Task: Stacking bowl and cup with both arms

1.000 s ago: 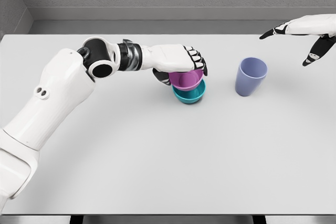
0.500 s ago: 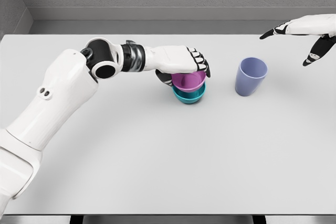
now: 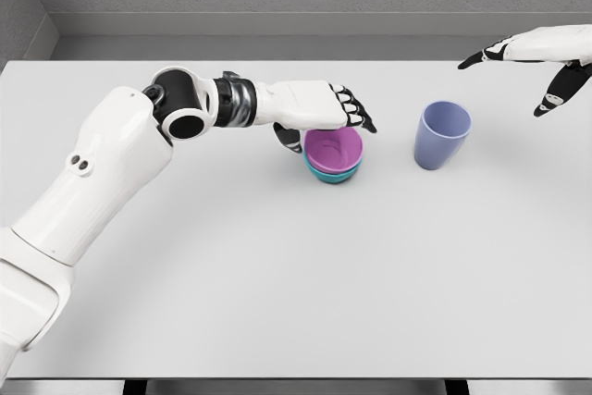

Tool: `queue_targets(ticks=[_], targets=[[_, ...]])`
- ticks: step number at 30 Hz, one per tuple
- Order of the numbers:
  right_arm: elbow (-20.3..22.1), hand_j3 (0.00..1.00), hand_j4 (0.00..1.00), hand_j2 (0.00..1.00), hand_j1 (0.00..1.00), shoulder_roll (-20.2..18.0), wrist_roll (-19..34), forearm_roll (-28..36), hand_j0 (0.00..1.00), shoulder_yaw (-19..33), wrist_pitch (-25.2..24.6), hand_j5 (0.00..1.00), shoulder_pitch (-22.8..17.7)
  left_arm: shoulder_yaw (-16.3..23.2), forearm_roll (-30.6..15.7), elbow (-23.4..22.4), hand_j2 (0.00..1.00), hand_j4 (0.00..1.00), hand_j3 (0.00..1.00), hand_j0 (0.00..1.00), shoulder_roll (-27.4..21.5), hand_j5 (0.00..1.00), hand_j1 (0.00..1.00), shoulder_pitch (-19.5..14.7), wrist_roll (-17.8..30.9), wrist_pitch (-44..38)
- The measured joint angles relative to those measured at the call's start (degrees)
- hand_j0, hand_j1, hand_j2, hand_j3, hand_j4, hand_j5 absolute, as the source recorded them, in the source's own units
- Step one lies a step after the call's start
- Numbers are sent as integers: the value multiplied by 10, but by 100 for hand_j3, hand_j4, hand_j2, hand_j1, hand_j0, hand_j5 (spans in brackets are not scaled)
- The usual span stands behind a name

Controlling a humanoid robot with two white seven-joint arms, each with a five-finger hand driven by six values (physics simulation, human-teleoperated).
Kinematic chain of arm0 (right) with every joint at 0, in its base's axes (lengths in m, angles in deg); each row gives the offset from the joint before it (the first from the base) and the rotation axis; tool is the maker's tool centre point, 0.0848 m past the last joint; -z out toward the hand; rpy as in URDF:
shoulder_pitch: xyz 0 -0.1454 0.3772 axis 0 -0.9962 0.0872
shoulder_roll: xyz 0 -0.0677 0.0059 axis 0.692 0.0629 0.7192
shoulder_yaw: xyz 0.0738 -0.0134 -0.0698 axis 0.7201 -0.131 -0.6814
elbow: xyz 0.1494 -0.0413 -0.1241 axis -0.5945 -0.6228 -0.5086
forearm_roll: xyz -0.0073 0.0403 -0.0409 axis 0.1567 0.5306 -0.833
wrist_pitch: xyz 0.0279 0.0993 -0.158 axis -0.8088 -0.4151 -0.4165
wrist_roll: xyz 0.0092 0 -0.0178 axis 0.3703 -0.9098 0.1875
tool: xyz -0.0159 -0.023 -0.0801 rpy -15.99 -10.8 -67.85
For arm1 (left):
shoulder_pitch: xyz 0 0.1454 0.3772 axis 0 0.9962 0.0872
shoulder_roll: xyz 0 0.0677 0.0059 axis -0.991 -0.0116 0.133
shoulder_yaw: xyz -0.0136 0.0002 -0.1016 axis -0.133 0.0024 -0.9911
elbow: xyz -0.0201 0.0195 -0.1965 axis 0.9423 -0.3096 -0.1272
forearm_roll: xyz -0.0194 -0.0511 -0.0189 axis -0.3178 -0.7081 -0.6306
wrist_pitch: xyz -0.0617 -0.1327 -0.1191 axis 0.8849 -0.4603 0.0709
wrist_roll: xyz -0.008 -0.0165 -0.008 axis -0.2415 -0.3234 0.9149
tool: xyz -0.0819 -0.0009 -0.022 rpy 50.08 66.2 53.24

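A purple bowl (image 3: 334,149) sits nested inside a teal bowl (image 3: 333,174) near the middle of the white table (image 3: 277,265). My left hand (image 3: 326,117) hovers just over the purple bowl's far-left rim, fingers spread and holding nothing. To the right stands an upright lavender cup (image 3: 440,135). My right hand (image 3: 541,67) hangs above the table's far right corner, up and to the right of the cup, with its fingers spread.
The table's far edge meets a grey wall. Its front edge runs along the bottom of the picture.
The left hand's fingers have opened and let go of the purple bowl, which has dropped down into the teal bowl. The right hand has not moved.
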Motion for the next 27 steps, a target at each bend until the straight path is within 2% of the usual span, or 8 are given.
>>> queue_targets(ticks=[4,7,10,12,17,20,23,27], targets=[[0,100,100,100,100,0,0,0,100,0,0,100,0,-14,-10,19,100,100,100,100,-12,100,100,-1,-5,0],[0,100,100,100,100,0,0,0,100,0,0,100,1,-26,-48,45,100,100,100,100,-57,100,100,4,-12,0],[0,100,100,100,100,0,0,0,100,0,0,100,2,-30,-111,88,100,100,100,100,-144,100,100,17,-14,0],[0,100,100,100,100,0,0,0,100,0,0,100,3,-33,-147,110,100,100,100,100,-215,100,100,51,-15,0],[1,100,100,100,100,0,0,-1,100,0,1,100,3,-44,-184,139,100,100,100,100,-337,100,100,89,-16,0],[2,100,100,100,100,-4,0,-1,100,0,2,100,3,-83,-190,144,100,100,100,100,-373,100,100,142,-16,1],[4,100,100,100,100,-3,0,-1,100,1,1,100,4,-113,-194,145,100,100,100,100,-391,100,100,143,-16,0],[16,100,100,100,100,-1,0,-1,100,1,1,100,6,-126,-195,146,100,100,100,100,-399,100,100,144,-16,0]])
